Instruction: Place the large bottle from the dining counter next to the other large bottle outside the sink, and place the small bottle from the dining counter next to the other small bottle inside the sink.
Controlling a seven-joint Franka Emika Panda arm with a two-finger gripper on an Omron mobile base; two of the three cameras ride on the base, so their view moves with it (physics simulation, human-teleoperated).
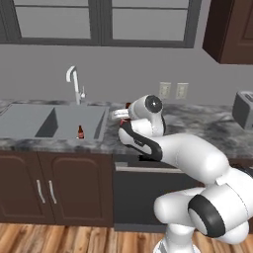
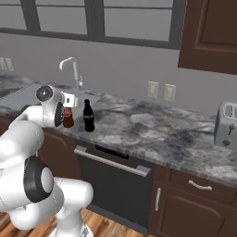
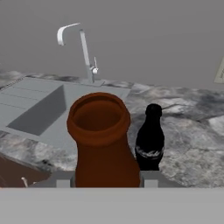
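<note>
Two bottles stand close: the brown large bottle [image 3: 103, 140] pinched in my jaws, and the black large bottle [image 2: 88, 115] just beside it on the table [image 2: 152, 127] right of the sink [image 1: 34, 121]. One small bottle [image 1: 80, 132] sits inside the sink; its partner's trip remains. My arm reaches forward, wrist level, holding the bottle upright.

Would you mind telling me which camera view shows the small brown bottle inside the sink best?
The left base view: the small brown bottle stands upright in the grey sink basin, near its front edge, unobstructed. In the right base view the robot's arm covers most of the sink; in the hand view the small bottle is hidden.
</note>
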